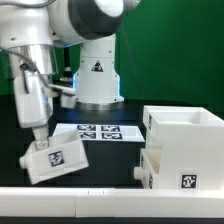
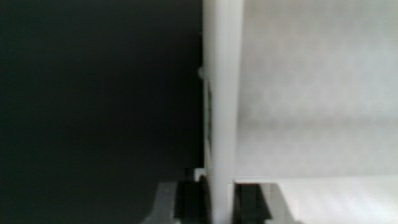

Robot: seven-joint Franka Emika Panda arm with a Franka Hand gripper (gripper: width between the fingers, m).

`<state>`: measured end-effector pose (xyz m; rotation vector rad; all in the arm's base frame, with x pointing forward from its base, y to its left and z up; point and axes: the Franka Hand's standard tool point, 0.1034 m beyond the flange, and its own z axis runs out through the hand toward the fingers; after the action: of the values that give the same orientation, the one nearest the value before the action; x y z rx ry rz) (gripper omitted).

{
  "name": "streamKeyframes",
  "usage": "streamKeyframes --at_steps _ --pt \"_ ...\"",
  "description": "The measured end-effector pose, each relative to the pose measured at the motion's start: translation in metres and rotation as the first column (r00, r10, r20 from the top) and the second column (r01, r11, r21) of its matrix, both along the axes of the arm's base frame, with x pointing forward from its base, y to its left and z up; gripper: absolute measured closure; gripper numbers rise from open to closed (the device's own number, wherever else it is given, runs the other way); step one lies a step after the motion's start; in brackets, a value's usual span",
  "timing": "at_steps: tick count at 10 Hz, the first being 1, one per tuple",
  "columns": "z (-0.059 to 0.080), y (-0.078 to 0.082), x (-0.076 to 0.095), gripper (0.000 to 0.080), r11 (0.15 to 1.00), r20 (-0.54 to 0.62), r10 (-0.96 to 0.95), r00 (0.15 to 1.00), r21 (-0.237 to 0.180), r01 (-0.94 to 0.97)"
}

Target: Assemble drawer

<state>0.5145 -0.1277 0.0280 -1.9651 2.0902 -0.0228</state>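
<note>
My gripper is shut on the rim of a small white tray with a square tag on its side, and holds it tilted at the exterior view's left, just above the table. In the wrist view the tray's thin wall runs straight between my two fingertips, which press on it from both sides. The large white casing stands at the exterior view's right with a tag on its front face. A second small tray shows at the casing's lower left, partly inside it.
The marker board lies flat on the dark table in the middle, in front of the arm's white base. A white ledge runs along the front edge of the exterior view.
</note>
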Motion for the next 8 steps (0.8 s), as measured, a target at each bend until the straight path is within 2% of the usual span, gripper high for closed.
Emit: streamKeyframes --at_steps 4,5,7,8 --pt "0.000 0.004 0.002 0.0760 0.998 -0.001 -0.054 0.999 0.014 0.054" --pt "0.000 0.004 0.002 0.0582 0.998 -0.001 -0.053 0.999 0.013 0.053" --pt "0.001 0.009 0.002 0.0299 0.999 -0.011 -0.026 1.000 0.025 0.026" --pt "0.010 0.019 0.005 0.0299 0.999 -0.022 0.024 0.999 0.050 -0.022"
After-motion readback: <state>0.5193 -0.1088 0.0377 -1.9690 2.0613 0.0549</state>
